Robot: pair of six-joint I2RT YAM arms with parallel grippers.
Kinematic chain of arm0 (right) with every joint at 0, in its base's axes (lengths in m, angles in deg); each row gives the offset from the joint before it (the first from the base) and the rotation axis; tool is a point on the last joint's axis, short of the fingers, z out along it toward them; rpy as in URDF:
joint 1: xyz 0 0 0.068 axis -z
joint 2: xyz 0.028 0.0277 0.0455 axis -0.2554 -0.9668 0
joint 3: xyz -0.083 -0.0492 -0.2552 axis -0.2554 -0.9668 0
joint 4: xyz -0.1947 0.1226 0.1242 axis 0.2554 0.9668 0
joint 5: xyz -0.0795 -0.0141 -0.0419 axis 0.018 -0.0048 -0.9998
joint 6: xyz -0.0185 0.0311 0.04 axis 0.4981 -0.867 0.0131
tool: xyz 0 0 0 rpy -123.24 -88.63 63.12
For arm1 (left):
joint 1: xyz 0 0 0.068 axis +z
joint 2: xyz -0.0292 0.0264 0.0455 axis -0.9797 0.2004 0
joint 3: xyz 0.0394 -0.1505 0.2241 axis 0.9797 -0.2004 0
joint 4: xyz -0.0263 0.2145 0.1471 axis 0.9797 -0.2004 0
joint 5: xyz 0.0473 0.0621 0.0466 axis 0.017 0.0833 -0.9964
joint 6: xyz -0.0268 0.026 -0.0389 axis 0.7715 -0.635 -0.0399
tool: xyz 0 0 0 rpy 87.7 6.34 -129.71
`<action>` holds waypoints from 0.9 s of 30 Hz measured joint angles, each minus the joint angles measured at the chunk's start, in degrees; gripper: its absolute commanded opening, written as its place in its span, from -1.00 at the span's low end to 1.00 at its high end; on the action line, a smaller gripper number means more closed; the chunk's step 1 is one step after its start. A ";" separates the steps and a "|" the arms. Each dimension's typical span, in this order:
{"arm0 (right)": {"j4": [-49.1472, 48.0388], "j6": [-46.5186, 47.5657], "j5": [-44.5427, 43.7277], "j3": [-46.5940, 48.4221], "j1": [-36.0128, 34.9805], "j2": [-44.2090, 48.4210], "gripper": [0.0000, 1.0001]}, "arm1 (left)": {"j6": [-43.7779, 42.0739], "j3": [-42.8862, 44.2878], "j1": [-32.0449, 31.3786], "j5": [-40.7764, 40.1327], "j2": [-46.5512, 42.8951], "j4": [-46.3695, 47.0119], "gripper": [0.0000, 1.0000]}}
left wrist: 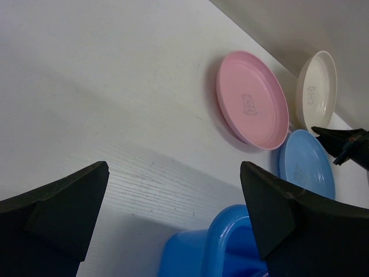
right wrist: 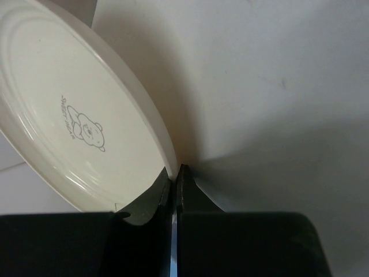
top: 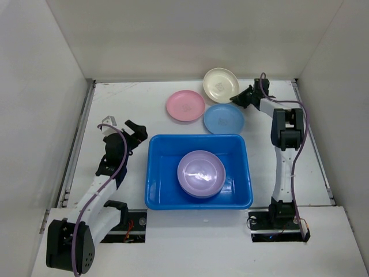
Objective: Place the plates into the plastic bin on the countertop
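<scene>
Cream plate [top: 221,83], behind the bin [top: 151,173], is pinched by its rim in the right gripper [top: 236,99], seemingly for lifting; left gripper [left wrist: 174,173] hangs, jaws apart, beside the bin, holding nothing.

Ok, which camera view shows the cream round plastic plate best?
Right wrist: the cream round plastic plate fills the frame's left part, printed bear legible, rim pinched in the right gripper, though cropped. Top external shows it whole but small; left wrist, small and slanted.
</scene>
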 measured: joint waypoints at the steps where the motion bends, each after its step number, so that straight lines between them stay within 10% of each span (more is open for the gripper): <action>1: -0.98 -0.22 0.00 -1.81 0.20 0.98 -1.00 | 0.02 -0.11 0.00 0.09 0.00 0.04 1.00; 13: -10.67 -2.58 2.34 -19.87 1.20 16.13 -1.00 | 0.20 -0.37 0.04 0.17 0.00 0.55 1.00; 27: -10.27 10.08 -0.55 -46.45 -9.94 60.76 -0.97 | 0.35 -1.11 0.48 0.22 -0.02 1.66 1.00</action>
